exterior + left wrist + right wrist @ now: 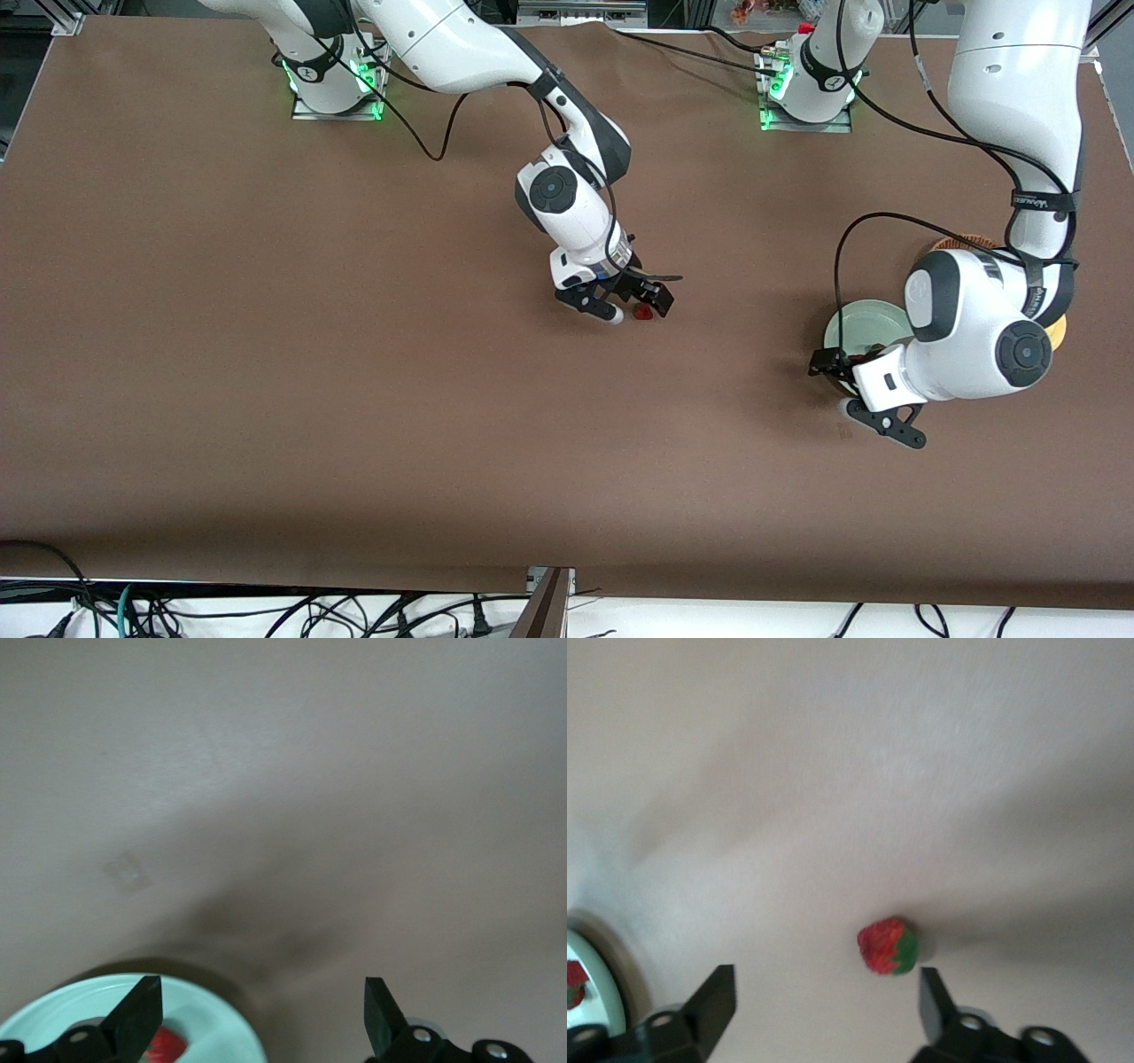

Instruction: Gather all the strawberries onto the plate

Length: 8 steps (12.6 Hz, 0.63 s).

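Front view: one strawberry (pixel 644 312) lying on the table (pixel 266 354) about mid-table, between the spread fingers of the right pincer (pixel 634 309), low over it on an arm bent forward and down from its base at the top edge; mint-green plate (pixel 855 326) toward the left arm's end, partly covered by the left arm's wrist; wicker basket (pixel 961 242) just beside the plate, closer to the top edge, mostly hidden; left pincer (pixel 873 400) low at the plate's lower rim, arm folded over it.

Left wrist view: left pincer (pixel 261 1014) wide and empty; plate (pixel 213 1014) showing one strawberry (pixel 164 1045) inside, so at least one collected.

Right wrist view: right pincer (pixel 824 1005) wide, holding nothing; strawberry (pixel 888 946) on bare table between the fingers, just released; plate edge (pixel 602 988) with two berries (pixel 576 981) visible; judged roughly midway, this one left to carry.
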Tool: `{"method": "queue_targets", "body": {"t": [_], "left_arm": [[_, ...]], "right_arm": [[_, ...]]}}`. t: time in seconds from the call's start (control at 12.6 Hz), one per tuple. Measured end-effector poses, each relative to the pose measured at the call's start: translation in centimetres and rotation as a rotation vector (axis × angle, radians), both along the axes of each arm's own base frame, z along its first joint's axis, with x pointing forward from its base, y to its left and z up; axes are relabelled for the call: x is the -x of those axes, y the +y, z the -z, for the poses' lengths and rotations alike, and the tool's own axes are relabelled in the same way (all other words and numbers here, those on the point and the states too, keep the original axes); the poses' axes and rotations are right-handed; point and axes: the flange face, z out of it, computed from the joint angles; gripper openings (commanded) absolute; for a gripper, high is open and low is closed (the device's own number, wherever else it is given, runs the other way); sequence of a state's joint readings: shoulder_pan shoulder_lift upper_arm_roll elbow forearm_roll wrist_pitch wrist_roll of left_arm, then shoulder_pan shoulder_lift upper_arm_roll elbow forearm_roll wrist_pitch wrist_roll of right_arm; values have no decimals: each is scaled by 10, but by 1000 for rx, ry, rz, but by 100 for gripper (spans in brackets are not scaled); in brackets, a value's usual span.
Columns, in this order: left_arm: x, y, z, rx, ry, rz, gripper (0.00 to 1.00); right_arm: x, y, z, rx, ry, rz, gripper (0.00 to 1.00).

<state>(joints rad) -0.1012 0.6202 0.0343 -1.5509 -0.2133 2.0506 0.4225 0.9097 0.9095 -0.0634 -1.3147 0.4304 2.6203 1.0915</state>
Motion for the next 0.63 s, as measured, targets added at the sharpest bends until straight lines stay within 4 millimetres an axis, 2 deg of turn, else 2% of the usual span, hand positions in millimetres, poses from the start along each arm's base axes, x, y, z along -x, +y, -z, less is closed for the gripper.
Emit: {"method": "queue_targets", "body": {"t": [0.24, 0.47, 0.63], "left_arm": [[6, -50, -1, 27, 28, -89, 100], [18, -108, 4, 31, 37, -190, 100], [34, -156, 14, 6, 32, -250, 100]], "right_arm": [[-26, -38, -32, 148, 74, -79, 100], [-53, -98, -87, 273, 128, -254, 100], [-65, -139, -121, 298, 147, -271, 100]]}}
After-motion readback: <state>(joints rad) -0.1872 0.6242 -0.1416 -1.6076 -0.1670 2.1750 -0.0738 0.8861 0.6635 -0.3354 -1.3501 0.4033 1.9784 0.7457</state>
